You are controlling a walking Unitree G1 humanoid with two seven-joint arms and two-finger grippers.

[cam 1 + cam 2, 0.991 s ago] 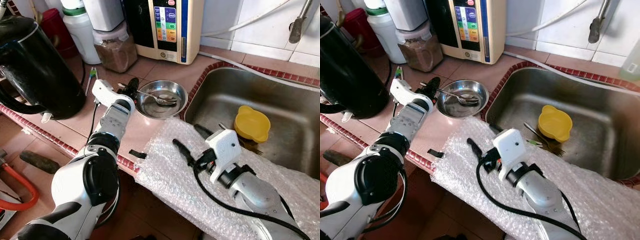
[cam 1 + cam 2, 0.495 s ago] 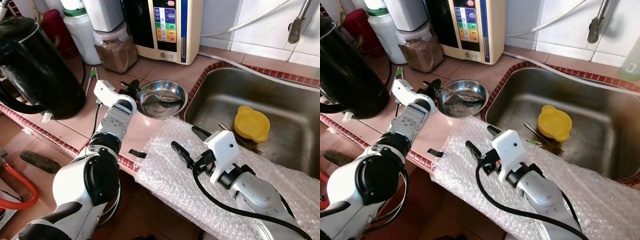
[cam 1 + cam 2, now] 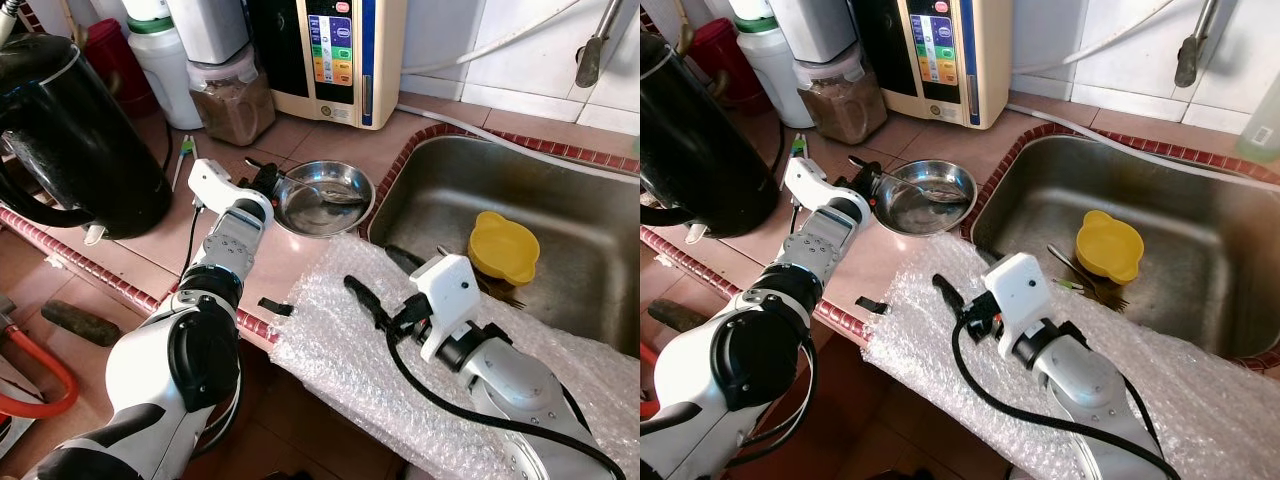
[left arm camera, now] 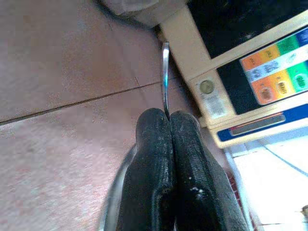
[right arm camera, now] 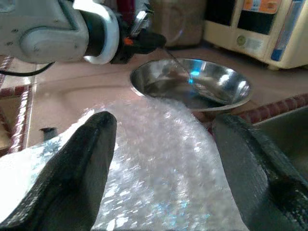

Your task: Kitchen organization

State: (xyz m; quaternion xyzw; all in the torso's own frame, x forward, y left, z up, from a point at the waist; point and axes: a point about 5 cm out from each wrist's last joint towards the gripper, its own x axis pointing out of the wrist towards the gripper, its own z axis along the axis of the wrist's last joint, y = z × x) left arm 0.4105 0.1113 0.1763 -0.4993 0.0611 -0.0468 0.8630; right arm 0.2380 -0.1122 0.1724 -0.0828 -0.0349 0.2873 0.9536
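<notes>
A round steel bowl [image 3: 340, 212] sits on the pink tiled counter, just left of the sink. My left gripper [image 3: 264, 181] is at the bowl's left rim, shut on the handle of a metal spoon [image 3: 318, 190]. The spoon slants across the bowl with its head low over the middle. In the left wrist view the thin handle [image 4: 165, 77] sticks out from between the pressed-together fingers [image 4: 154, 159]. My right gripper [image 3: 385, 280] hovers open over a sheet of bubble wrap [image 3: 335, 355], its fingers [image 5: 91, 159] spread wide and pointing at the bowl [image 5: 192, 86].
The sink [image 3: 570, 180] holds a yellow cup [image 3: 503, 247] and a fork [image 3: 1080, 272]. A black kettle [image 3: 70, 130] stands at the left. Behind the bowl are a jar of brown powder [image 3: 232, 95], a white bottle [image 3: 165, 55] and a water machine [image 3: 330, 50].
The spoon slanted in the bowl a second ago too; its handle end is still held by my left gripper. My right gripper has hardly shifted over the bubble wrap.
</notes>
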